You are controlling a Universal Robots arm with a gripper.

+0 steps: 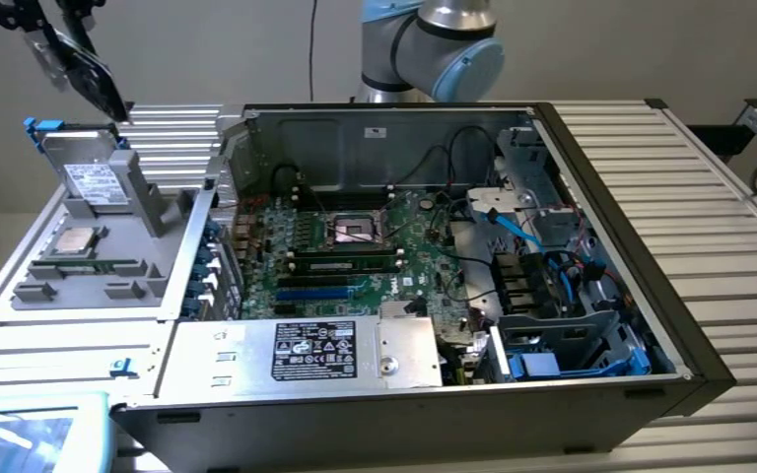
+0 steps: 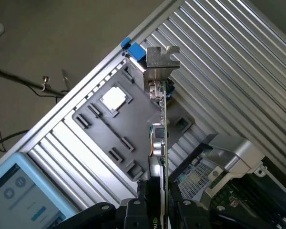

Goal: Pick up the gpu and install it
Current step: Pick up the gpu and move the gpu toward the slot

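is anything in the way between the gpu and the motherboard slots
Nothing visible. The pincer holds the gpu aloft above the grey tray; the case is open and the blue slots lie bare.

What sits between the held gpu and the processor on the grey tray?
In the exterior view, a silver drive, propped on edge, stands between gpu and processor.

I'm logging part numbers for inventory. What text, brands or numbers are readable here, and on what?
No text reads clearly.
Black label on the silver box: too small.
Upright drive's label: blurred.
Tablet screen: blurred.
gpu held in the tool: no legible marking.
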